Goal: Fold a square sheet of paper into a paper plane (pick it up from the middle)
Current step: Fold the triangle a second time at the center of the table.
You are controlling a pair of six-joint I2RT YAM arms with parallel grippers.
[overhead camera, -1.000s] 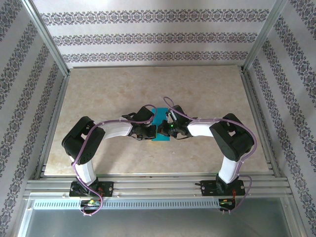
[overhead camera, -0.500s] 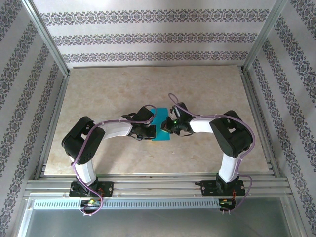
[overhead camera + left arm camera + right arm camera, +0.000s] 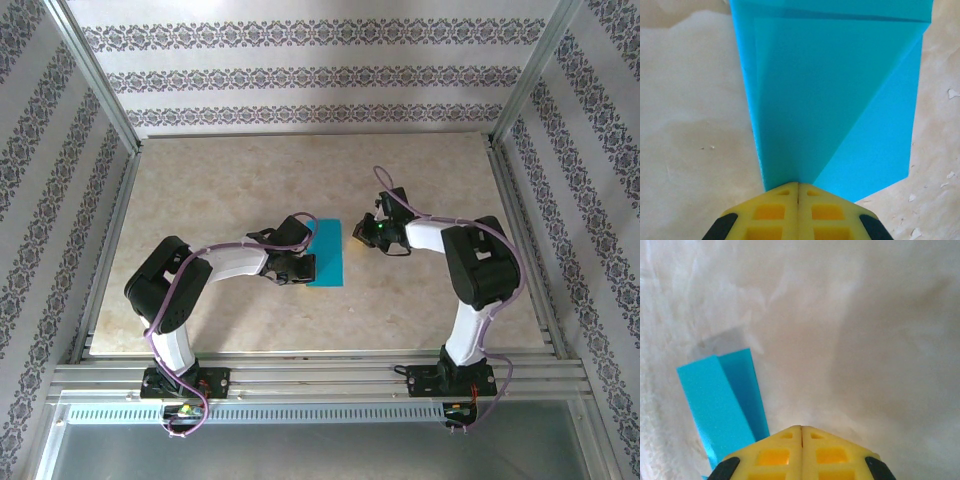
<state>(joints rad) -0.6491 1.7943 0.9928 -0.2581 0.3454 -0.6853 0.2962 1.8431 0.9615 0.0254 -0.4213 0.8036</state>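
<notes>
The square sheet of paper (image 3: 327,252) is teal-blue and lies folded into a narrow upright strip on the table's middle. In the left wrist view the paper (image 3: 830,100) shows layered flaps with a diagonal fold line. My left gripper (image 3: 306,266) is shut, and its yellow tips (image 3: 798,184) touch the paper's near left edge; I cannot tell whether paper is caught between them. My right gripper (image 3: 359,237) is shut and holds nothing, a short way right of the paper's top. In the right wrist view it (image 3: 801,428) hovers over bare table, with the paper (image 3: 722,400) at lower left.
The beige marbled table (image 3: 220,180) is boxed in by a metal frame and patterned walls. Both arm bases sit on the rail at the near edge. Bare tabletop lies behind and to both sides of the paper.
My right gripper has pulled off the paper, moving right and toward the back of the table. The left gripper and the paper have stayed in place.
</notes>
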